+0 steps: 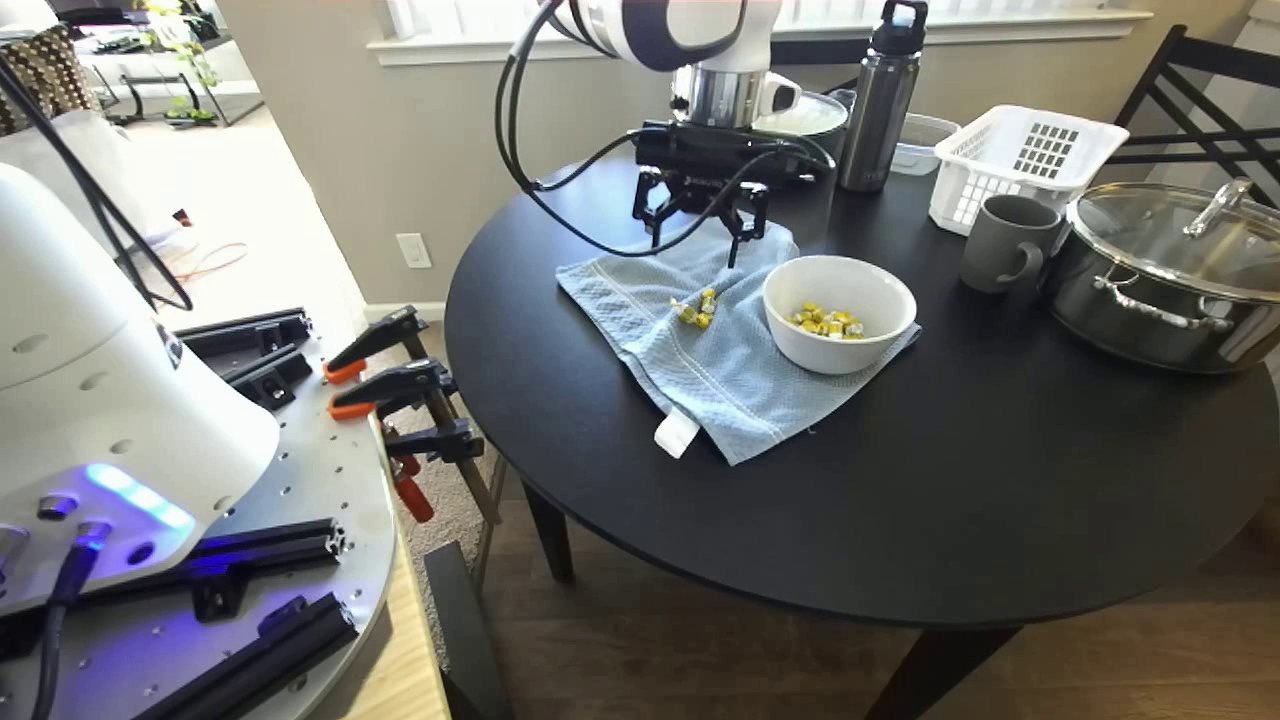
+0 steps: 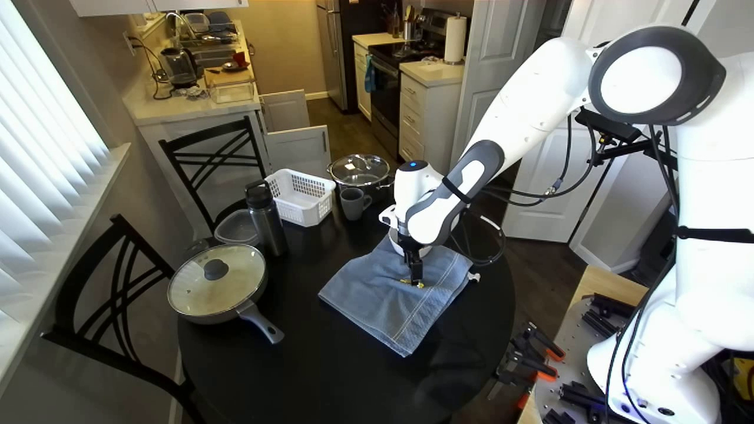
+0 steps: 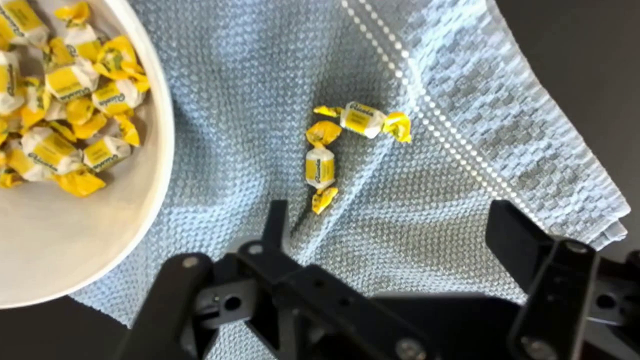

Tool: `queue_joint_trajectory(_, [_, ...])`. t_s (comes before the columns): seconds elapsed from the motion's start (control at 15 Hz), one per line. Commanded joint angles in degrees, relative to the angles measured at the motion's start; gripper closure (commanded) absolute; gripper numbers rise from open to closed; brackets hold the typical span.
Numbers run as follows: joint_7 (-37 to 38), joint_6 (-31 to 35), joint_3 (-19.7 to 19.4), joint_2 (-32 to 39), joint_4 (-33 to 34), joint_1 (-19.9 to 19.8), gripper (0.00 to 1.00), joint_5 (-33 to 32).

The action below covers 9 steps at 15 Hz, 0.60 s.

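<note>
2 small yellow-and-white twist-wrapped candies [image 3: 320, 167] lie close together on a rumpled light-blue woven towel [image 3: 390, 175], near a round white bowl [image 1: 830, 352] of similar wrapped sweets [image 3: 72, 82]. I hold my black 2-fingered tool [image 3: 389, 220] above the towel, its fingers spread wide apart. The towel rests on a round black table [image 1: 950, 500].

A mug [image 1: 1003, 246] is set beside a pot [image 1: 1132, 325], near a basket [image 1: 980, 192]. A pan [image 2: 221, 317] is covered by a lid [image 2: 203, 290].
</note>
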Motion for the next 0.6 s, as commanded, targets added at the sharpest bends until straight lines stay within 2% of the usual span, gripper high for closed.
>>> queue_joint_trajectory(0.0, [2.5, -0.36, -1.44, 2.69, 0.74, 1.78, 0.0, 0.11])
queue_joint_trajectory(0.53, [9.89, -0.32, -4.12, 7.69, 3.31, 3.57, 0.0, -1.25])
